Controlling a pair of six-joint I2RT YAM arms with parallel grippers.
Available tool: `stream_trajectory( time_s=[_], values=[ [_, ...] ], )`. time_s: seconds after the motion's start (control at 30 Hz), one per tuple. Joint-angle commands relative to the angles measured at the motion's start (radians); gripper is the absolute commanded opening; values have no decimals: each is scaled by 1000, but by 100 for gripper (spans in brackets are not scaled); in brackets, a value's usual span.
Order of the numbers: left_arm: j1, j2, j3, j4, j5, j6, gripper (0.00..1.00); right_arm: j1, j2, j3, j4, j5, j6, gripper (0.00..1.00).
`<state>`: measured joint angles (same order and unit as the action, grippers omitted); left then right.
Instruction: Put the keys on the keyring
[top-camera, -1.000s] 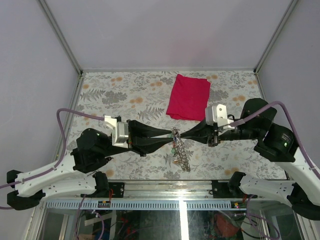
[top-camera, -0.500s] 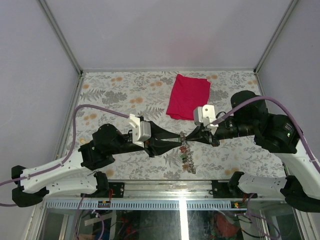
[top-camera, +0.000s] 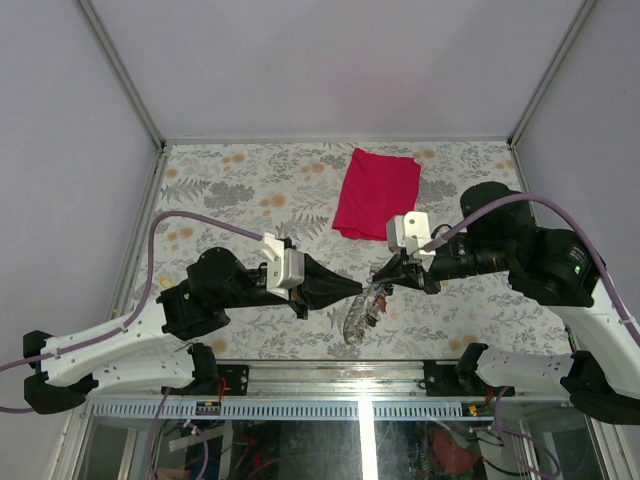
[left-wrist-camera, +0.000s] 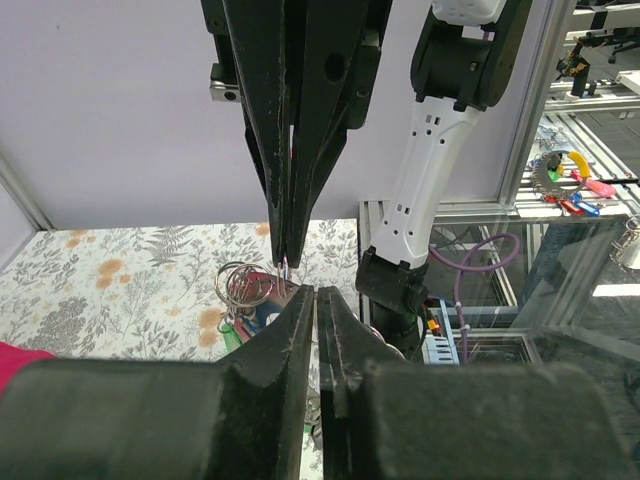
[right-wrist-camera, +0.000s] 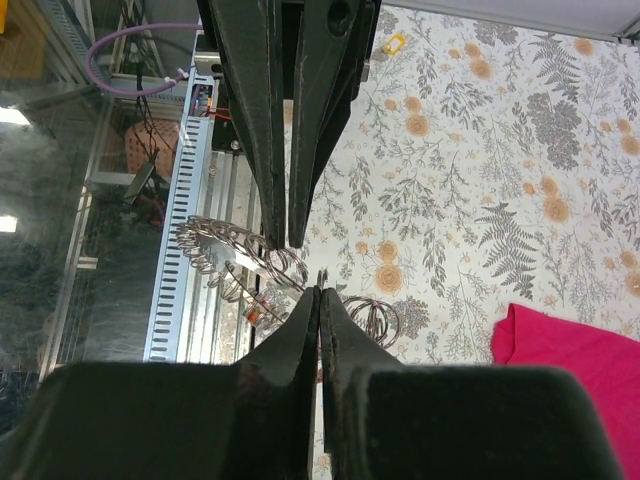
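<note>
While the right jaws pinch the keyring (left-wrist-camera: 245, 284), its keys (top-camera: 360, 314) dangling, the left jaws sit clenched opposite.

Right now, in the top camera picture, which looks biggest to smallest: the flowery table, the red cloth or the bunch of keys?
Largest: flowery table.
Middle: red cloth.
Smallest: bunch of keys.

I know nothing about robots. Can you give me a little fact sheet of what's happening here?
Left claw: shut, tip close to the right one's
Right claw: shut, pointing toward the left one
Bunch of keys and rings: at the claw tips; which claw grips it is unclear
Red cloth: folded, farther back, untouched
Table: flower-patterned
</note>
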<state>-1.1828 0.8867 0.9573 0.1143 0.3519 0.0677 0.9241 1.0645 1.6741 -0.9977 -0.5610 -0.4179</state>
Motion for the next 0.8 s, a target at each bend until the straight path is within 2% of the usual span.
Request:
stream_trajectory(
  time_s=[0.0, 0.27, 0.37, 0.5, 0.77],
  values=[
    [-2, 12, 19, 9, 1, 14, 6, 5, -26, 18, 87, -23, -1, 0],
    [-1, 9, 1, 37, -67, 11, 9, 5, -33, 10, 93, -59, -1, 0],
    [-1, 9, 3, 39, -74, 14, 13, 4, -33, 3, 100, -68, 1, 0],
    [-2, 18, 10, 40, -60, 14, 20, 6, -34, -6, 112, -73, 1, 0],
    [-1, 38, 24, 39, -10, 15, 22, 5, -33, -14, 120, -76, 3, 0]
  ],
)
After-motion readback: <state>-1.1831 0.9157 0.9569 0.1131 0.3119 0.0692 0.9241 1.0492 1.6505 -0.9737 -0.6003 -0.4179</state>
